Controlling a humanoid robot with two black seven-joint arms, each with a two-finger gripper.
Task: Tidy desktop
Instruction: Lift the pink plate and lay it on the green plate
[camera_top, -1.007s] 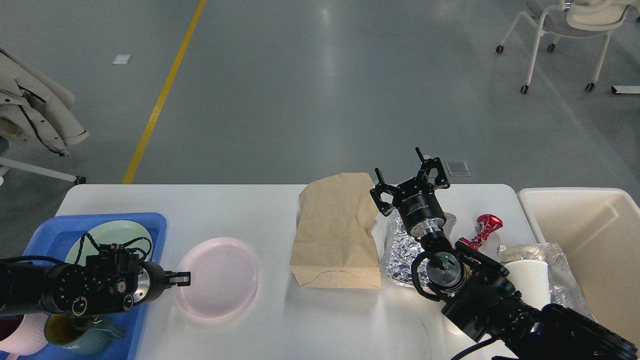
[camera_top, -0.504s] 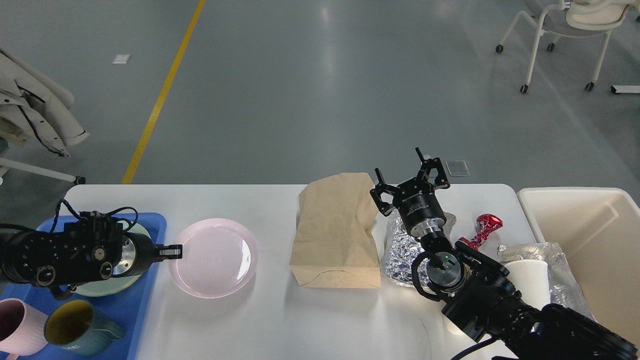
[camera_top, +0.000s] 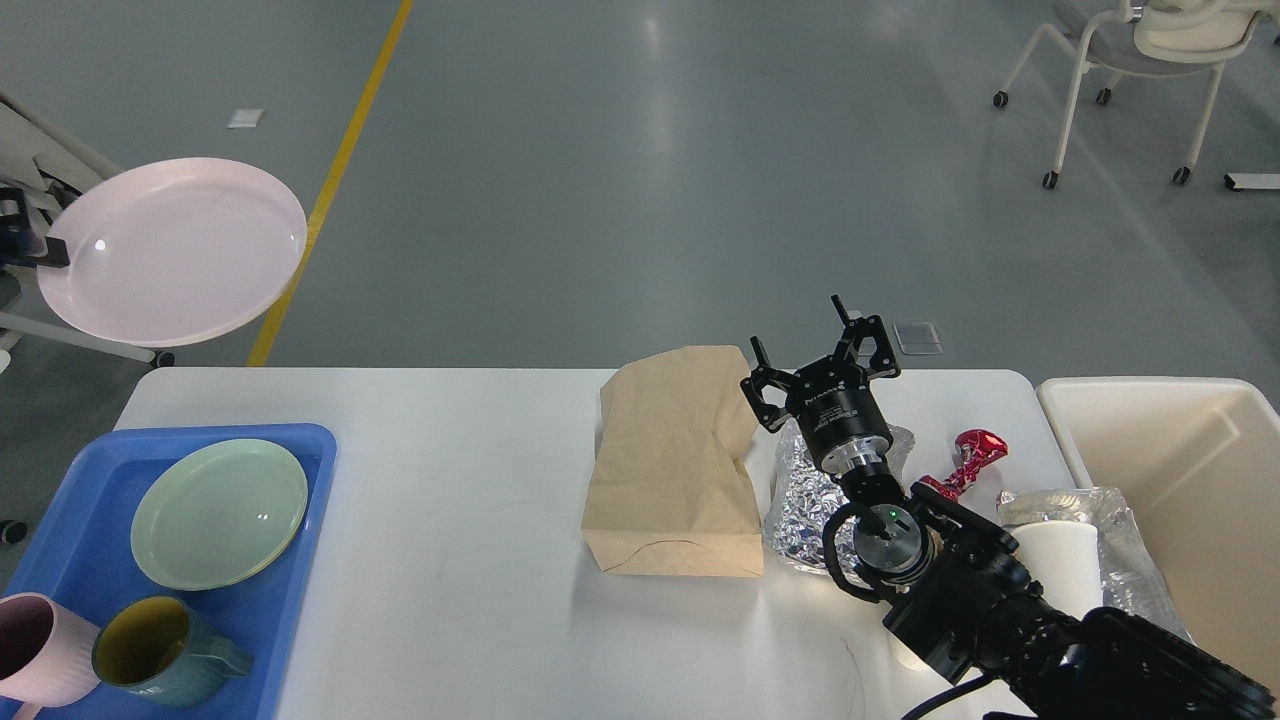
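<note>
In the head view, the desktop (camera_top: 480, 560) is a wide white tabletop with rounded corners and a smooth matte surface, filling the lower half of the frame. At lower left a blue tray (camera_top: 310, 480) sits on it, holding a pale green plate (camera_top: 219, 513), a teal mug (camera_top: 160, 652) with a yellow inside, and a pink mug (camera_top: 35, 650) cut by the frame edge. At the far right stands a cream bin (camera_top: 1200, 470), just beside the table's edge; its inside shows nothing. Near the middle of the tabletop lies a brown paper bag (camera_top: 675, 470), with crumpled foil (camera_top: 800, 500) touching its right side. Right of that are a red shiny wrapper (camera_top: 968, 458), a white paper cup (camera_top: 1065, 570) and clear crumpled plastic (camera_top: 1125, 550). The right gripper (camera_top: 815, 350) hangs above the far end of the bag and foil, its fingers (camera_top: 868, 335) spread apart and holding nothing. In the upper left of the frame, a pink plate (camera_top: 172, 250) is raised above the floor, gripped at its left rim by the left gripper (camera_top: 35, 245), which pinches the rim at the frame's edge.
</note>
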